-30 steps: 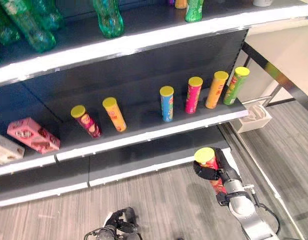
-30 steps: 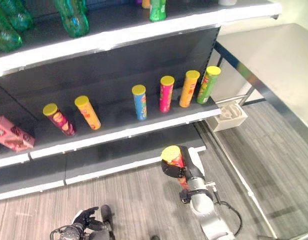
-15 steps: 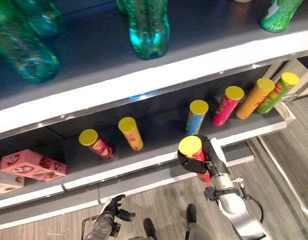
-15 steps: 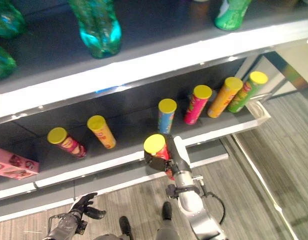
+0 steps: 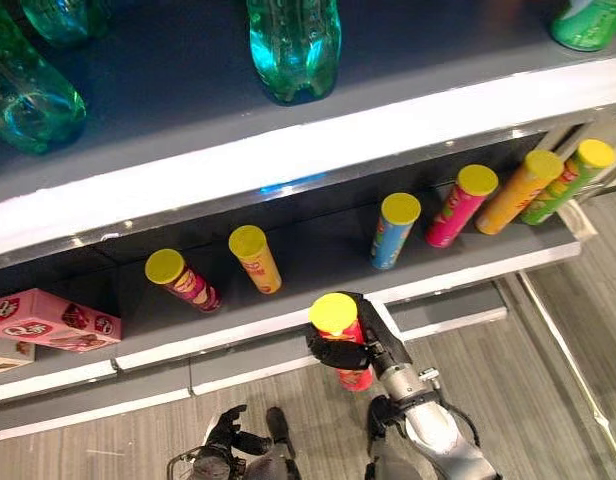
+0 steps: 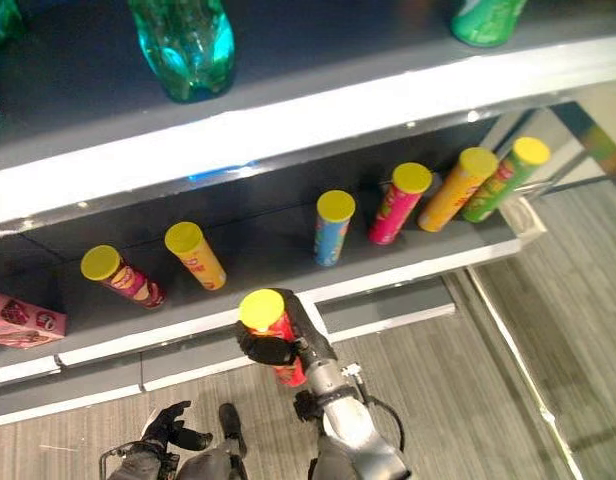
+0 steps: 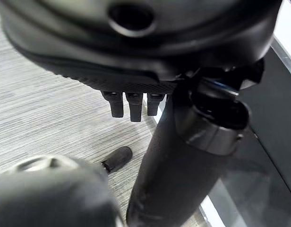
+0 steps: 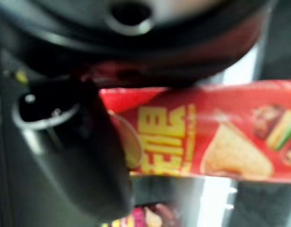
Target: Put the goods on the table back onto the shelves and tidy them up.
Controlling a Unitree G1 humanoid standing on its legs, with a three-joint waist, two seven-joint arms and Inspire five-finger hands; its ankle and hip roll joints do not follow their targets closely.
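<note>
My right hand (image 5: 360,345) is shut on a red crisp can with a yellow lid (image 5: 335,313), held upright in front of the middle shelf's (image 5: 288,325) white edge. In the right wrist view the red can (image 8: 221,132) lies across the palm with the thumb (image 8: 84,156) curled beside it. On that shelf stand several yellow-lidded cans: dark red (image 5: 180,281), orange (image 5: 255,257), blue (image 5: 393,229), pink (image 5: 459,203), orange (image 5: 515,190) and green (image 5: 570,179). The gap between the orange and blue cans lies just behind the held can. My left hand (image 5: 228,437) hangs low over the floor, fingers relaxed.
Green bottles (image 5: 294,45) stand on the upper shelf (image 5: 318,140) overhead. A pink box (image 5: 46,320) lies at the left end of the middle shelf. A lower shelf board (image 5: 238,370) juts out beneath. Grey striped floor (image 5: 548,400) lies to the right.
The camera has shifted. My right hand has carried the red can leftward along the shelf front, from before the blue can to before the gap beside the orange can.
</note>
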